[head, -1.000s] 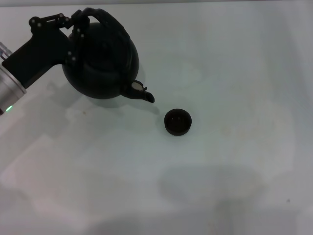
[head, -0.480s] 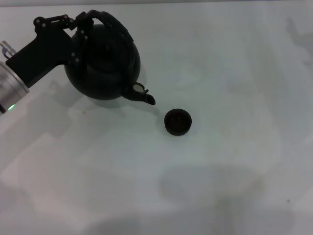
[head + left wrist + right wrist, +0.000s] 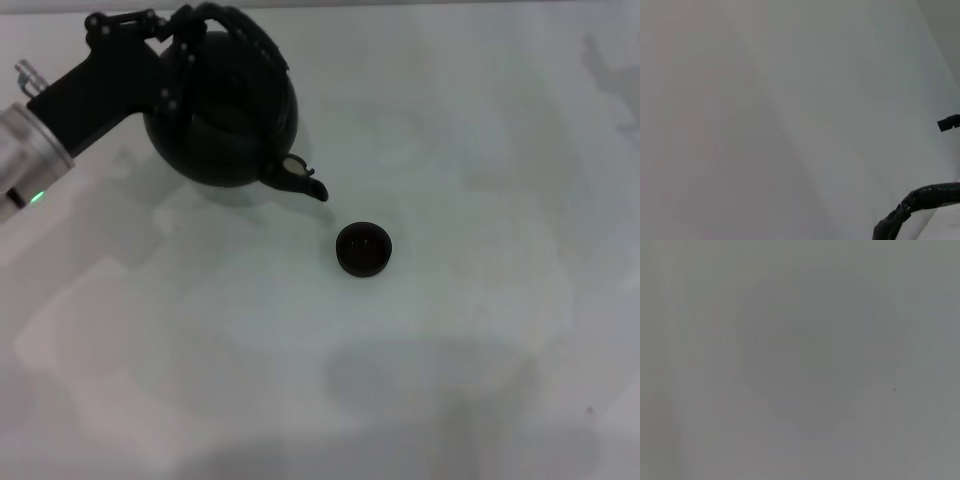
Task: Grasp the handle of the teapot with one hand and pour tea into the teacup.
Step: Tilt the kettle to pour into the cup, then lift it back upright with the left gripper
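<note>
The large round black teapot (image 3: 225,115) hangs tilted at the far left in the head view, lifted off the table, its short spout (image 3: 308,183) pointing down and right. My left gripper (image 3: 185,30) is shut on its dark arched handle (image 3: 245,30) at the top. The small dark teacup (image 3: 363,249) stands upright on the white table, right of and below the spout, apart from it. The left wrist view shows part of the teapot's dark handle over the table. My right gripper is out of view.
The white table (image 3: 480,330) spreads all round the cup. A soft shadow lies on it near the front. The right wrist view shows only plain grey surface.
My left gripper has carried the teapot to the right. The spout has moved nearer the teacup. The teacup has not moved.
</note>
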Controlling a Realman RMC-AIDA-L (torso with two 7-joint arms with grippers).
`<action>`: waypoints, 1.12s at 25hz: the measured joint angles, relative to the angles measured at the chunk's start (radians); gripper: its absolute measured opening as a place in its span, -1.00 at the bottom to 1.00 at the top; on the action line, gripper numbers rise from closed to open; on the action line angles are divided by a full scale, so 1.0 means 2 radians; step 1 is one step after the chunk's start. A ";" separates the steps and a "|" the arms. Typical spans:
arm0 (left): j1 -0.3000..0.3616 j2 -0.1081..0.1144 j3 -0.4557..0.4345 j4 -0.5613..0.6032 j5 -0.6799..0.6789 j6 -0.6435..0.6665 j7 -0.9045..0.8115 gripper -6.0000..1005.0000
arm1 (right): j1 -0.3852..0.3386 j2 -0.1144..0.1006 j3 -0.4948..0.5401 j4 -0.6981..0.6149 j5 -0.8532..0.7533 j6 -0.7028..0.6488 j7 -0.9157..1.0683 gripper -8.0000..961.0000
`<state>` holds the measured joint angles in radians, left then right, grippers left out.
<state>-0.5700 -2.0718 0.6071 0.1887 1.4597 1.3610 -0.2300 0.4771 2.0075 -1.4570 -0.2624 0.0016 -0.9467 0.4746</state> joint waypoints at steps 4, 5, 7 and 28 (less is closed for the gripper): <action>-0.009 -0.002 0.013 -0.001 0.002 -0.004 0.015 -0.78 | 0.001 0.000 0.000 0.000 0.000 0.001 0.000 0.75; -0.011 -0.002 0.017 -0.002 0.002 -0.005 0.019 -0.78 | 0.001 0.000 0.000 0.000 0.000 0.001 0.000 0.75; -0.015 -0.003 0.025 -0.005 0.002 -0.009 0.024 -0.78 | 0.000 0.000 0.000 0.000 0.000 0.001 0.001 0.75; -0.020 -0.007 0.032 -0.015 -0.005 -0.013 0.081 -0.79 | -0.006 0.001 0.012 0.015 0.004 0.000 0.019 0.75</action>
<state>-0.6091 -2.0852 0.6719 0.1593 1.4500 1.3357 -0.0679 0.4654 2.0103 -1.4334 -0.2319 0.0089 -0.9460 0.5129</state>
